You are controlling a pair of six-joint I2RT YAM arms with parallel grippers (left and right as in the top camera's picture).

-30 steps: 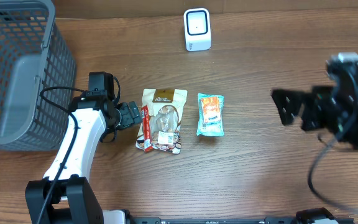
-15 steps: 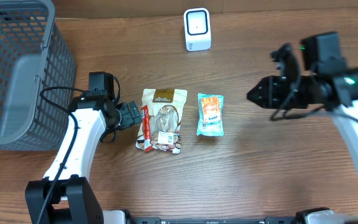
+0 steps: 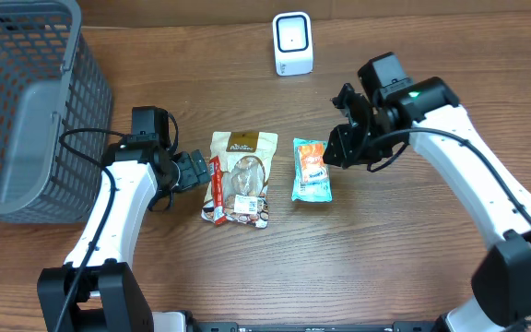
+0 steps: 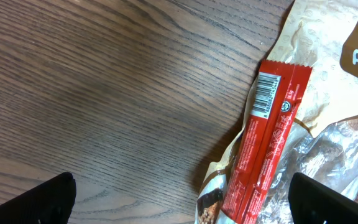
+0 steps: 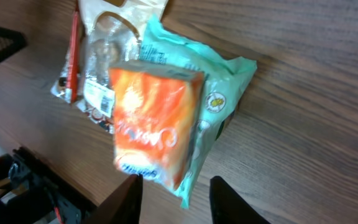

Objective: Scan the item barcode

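We've got a grey mesh basket (image 3: 35, 111) standing to the left of the left pincer (image 3: 197, 171), off at the left side of the wooden table (image 3: 385, 267). Straight ahead of that pincer a tan snack pouch (image 3: 241, 146) lies flat, a clear window in its middle and a white label low on its face. A red bar wrapper (image 3: 216, 187) lies lengthwise over the pouch's nearest edge, just beside the pincer, barcode up. From the right pincer (image 3: 337, 148), pouch and wrapper sit to the left, one on the other.
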